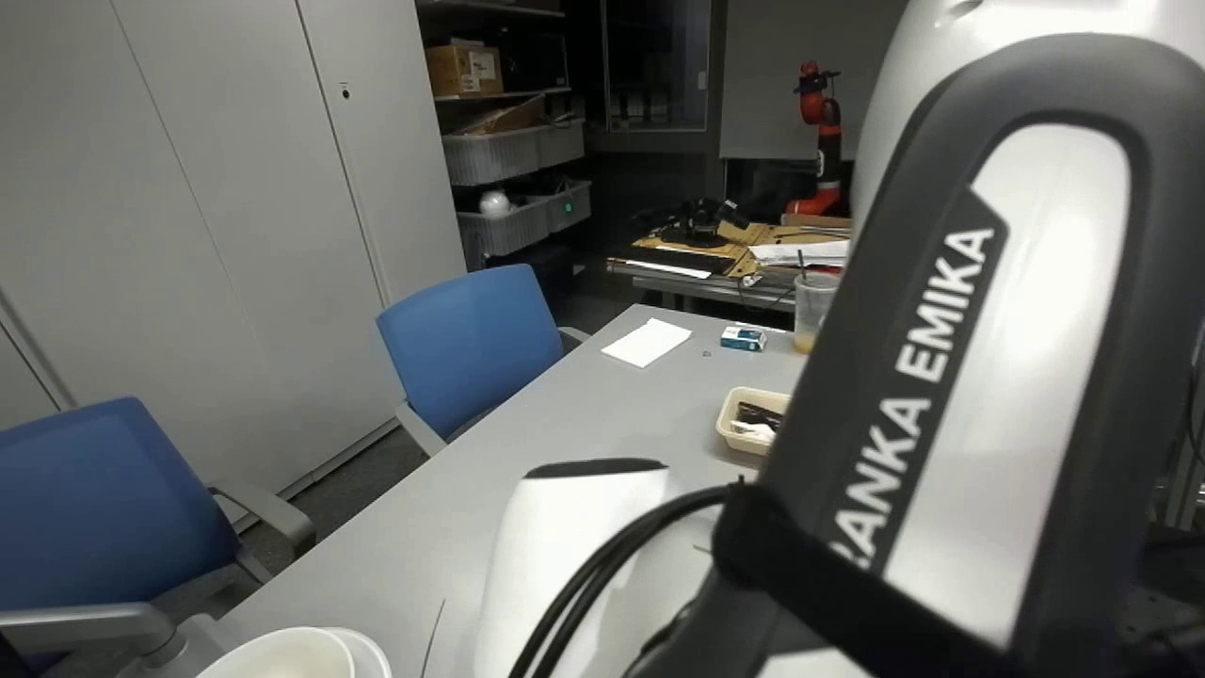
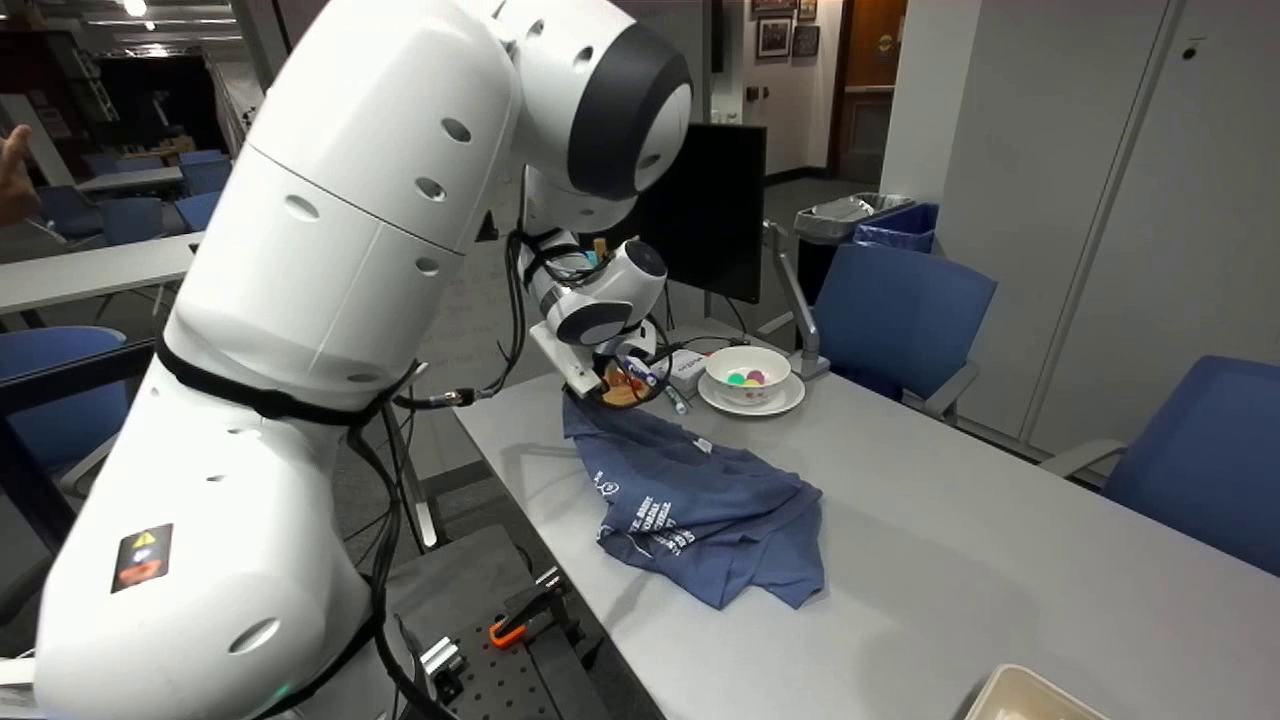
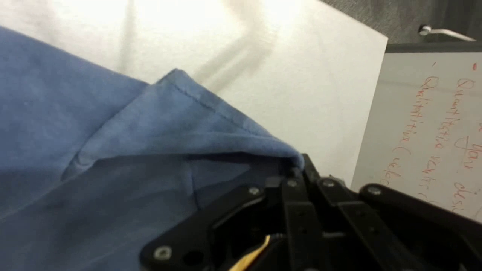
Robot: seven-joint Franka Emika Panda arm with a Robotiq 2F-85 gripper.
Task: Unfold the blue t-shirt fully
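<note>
Navy-blue and rumpled, the t-shirt lies on the table, near 1 long edge. Your gripper has its fingers pressed together on a stitched edge of the t-shirt, as the wrist view shows. You look to be partway through: some of the body is spread and white lettering shows, but creases and doubled-over layers cross it. Left for you, I judge: opening those folds, drawing out the sleeves and laying everything flat.
</note>
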